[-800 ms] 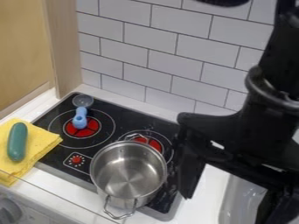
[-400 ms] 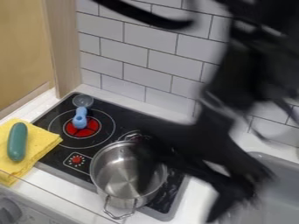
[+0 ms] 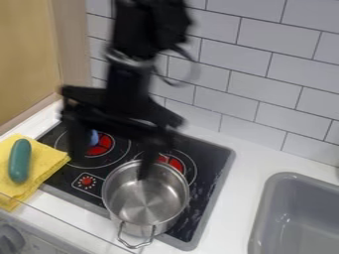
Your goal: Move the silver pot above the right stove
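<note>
My gripper (image 3: 111, 163) is released, its fingers spread well apart with nothing between them. One finger (image 3: 151, 151) hangs over the far side of the silver pot (image 3: 145, 198), though I cannot tell how high above the rim; the other (image 3: 78, 131) hangs over the second burner (image 3: 104, 144). The pot stands upright on the stove, below me and toward the camera, partly overlapping the right burner (image 3: 175, 162), which lies just beyond that first finger.

I judge the pot stiff and hardy, light enough when empty but bulky, and likely to swing if I lift it from one side. Its polished wall looks slippery and too wide for me to span, so I would straddle the thin rim, one finger inside and one outside, and squeeze firmly. The wire handle (image 3: 137, 244) on the camera side, away from me, is another hold, but it may let the pot tip. The yellow cloth (image 3: 41, 158), beyond my other finger, is best left alone.
</note>
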`<action>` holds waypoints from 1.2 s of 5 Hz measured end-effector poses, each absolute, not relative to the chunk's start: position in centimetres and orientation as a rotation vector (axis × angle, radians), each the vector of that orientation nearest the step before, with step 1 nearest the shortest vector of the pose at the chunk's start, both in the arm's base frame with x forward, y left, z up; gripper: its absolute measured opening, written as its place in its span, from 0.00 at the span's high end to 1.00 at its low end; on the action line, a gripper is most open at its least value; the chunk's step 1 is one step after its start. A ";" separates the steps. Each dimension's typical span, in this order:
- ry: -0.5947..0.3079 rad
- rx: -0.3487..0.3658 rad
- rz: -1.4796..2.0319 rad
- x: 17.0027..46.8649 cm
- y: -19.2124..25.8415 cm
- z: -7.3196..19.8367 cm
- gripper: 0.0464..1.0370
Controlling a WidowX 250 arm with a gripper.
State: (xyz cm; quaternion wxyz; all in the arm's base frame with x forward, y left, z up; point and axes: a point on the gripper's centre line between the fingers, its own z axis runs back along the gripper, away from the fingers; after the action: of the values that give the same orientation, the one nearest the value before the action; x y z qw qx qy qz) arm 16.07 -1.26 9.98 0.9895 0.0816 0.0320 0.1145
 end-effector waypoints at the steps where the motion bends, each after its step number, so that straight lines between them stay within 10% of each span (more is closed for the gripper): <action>1: 0.084 0.159 0.239 17.0 0.5 7.9 0.04; 6: 0.054 0.033 0.252 20.5 1.3 -0.2 0.10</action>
State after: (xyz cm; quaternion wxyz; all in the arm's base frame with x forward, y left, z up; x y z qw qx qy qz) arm 20.51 1.27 -0.24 0.9916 0.0166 0.0268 0.1255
